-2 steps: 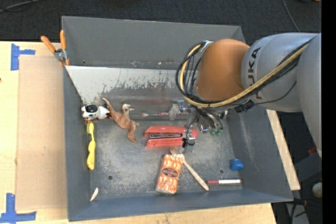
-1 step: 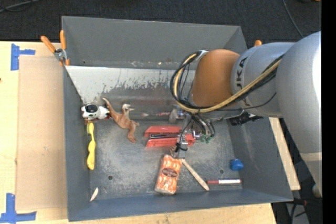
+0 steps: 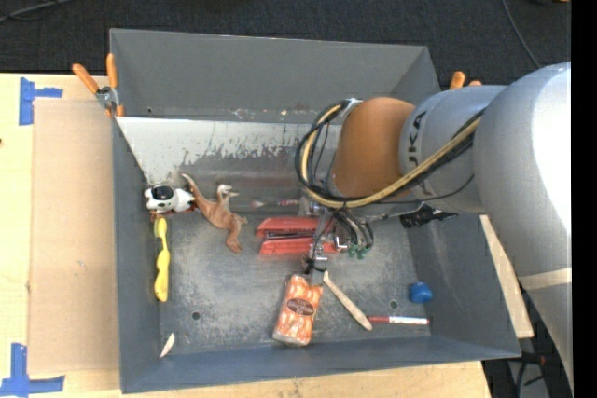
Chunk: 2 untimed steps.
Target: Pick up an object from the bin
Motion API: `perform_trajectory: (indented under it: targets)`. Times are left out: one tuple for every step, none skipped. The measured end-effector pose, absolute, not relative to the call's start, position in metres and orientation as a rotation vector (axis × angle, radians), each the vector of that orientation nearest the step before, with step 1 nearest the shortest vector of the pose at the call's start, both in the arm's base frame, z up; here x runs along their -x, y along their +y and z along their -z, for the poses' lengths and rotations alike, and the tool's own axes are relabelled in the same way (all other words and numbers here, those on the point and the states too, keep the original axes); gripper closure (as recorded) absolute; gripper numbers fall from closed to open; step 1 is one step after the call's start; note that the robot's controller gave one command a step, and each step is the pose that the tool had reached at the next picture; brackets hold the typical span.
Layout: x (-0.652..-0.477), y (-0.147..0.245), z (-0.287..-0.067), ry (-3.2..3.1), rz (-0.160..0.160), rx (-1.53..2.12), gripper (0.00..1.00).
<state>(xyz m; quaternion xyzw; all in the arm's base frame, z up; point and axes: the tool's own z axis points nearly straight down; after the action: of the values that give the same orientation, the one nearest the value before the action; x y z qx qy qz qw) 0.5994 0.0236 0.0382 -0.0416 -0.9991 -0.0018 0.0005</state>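
My gripper point(image 3: 323, 253) hangs below the arm's orange cover, in the middle of the bin, at the right end of a flat red thing point(image 3: 283, 237). Whether it touches that red thing cannot be told. Just below the gripper lies an orange printed packet point(image 3: 298, 309), and a pale wooden stick point(image 3: 347, 301) slants away to the packet's right. A brown toy dinosaur point(image 3: 218, 211) lies left of the red thing.
A yellow thing lies along the left wall, with a separate white and black toy at its upper end. A red and white pen point(image 3: 399, 321) and a small blue thing point(image 3: 420, 293) lie at the lower right. A small cream piece point(image 3: 167, 346) sits in the lower left corner.
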Motion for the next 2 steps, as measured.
perform_trajectory:
  targets:
    - [-0.5818,0.0381,-0.0718,-3.130,0.006,0.319,1.00]
    - [-0.5818,0.0381,-0.0720,-3.130,0.005,0.318,1.00]
